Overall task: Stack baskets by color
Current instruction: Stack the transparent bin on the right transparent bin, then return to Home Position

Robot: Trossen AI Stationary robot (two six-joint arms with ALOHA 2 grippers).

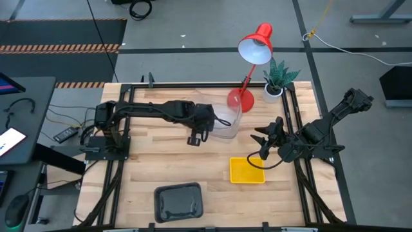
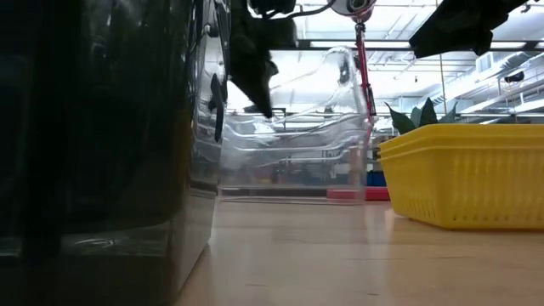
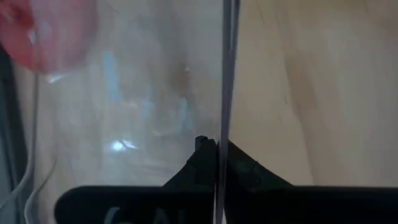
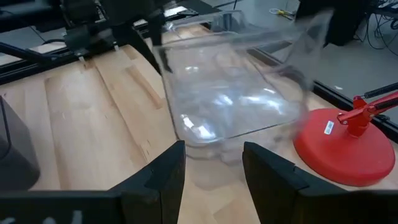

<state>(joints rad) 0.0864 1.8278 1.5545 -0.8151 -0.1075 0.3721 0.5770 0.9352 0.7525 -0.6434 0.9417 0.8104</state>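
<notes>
Low view: dark grey basket point(image 2: 102, 144) fills the left side, cut off by the frame, details hard to read. From above it sits at the table's point(image 1: 161, 161) front edge, well apart from both arms. Left gripper point(image 1: 205, 124) is clamped on the rim of a clear basket point(image 1: 222, 122), tilted over the other clear ones, edges hard to separate, just beside the red desk lamp's base point(image 1: 241, 100). Yellow basket point(image 1: 247, 171) lies right of centre, right gripper point(image 1: 262, 149) high up beyond its far edge, fingers point(image 4: 163, 177) apart, holding nothing.
</notes>
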